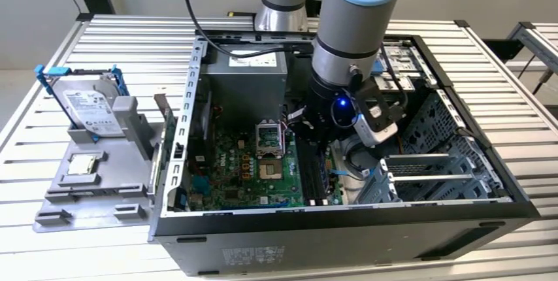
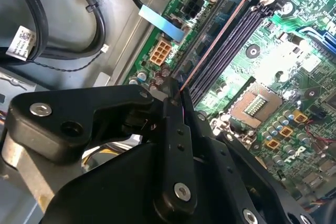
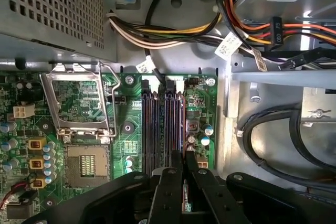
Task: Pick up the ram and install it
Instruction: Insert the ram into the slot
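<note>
- claw (image 2: 176, 92): black two-finger unit at the end of the arm (image 1: 349, 46), lowered inside the open computer case (image 1: 349, 245); fingers pressed together, pinching the ram.
- ram (image 2: 212, 44): thin stick standing on edge, clamped near its middle between the claw's fingers. The rest runs out both ways from the fingertips in line with the memory slots; whether it is seated cannot be told.
- memory slots (image 3: 163, 124): dark parallel row directly beneath and ahead of the claw's fingertips, white latches at the end farthest from the claw.
- motherboard (image 3: 123, 145): green, flat beneath the claw.
- CPU socket (image 3: 86, 163): beside the slots, off to one side of the claw; its metal retention frame (image 3: 79, 98) is flipped open.
- cable bundle (image 3: 157, 30): beyond the far end of the slots from the claw.
- gray fixture (image 1: 87, 189): outside the case, well apart from the claw toward the exterior view's left, holding a hard drive (image 1: 91, 108) upright.
- slatted table (image 1: 131, 39): under the case and the fixture.
</note>
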### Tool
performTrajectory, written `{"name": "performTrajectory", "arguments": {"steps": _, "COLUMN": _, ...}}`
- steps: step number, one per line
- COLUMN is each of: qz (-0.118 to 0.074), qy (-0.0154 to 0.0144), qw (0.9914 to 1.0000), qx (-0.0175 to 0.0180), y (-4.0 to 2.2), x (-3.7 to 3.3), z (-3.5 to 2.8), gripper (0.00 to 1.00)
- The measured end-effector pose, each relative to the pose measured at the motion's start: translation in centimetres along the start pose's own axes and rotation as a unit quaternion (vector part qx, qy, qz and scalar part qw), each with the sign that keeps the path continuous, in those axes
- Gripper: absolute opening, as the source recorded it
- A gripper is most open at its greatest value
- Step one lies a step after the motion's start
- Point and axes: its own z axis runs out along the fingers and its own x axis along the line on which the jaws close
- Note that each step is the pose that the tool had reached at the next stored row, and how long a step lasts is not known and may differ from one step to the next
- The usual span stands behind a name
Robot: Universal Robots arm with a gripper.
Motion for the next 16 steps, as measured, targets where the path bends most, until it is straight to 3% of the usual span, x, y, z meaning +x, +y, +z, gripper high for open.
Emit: {"name": "performTrajectory", "arguments": {"steps": 16, "qz": 0.000, "qy": 0.0000, "qw": 1.00000, "qx": 0.0002, "y": 0.01, "x": 0.18, "z": 0.45, "gripper": 0.00}}
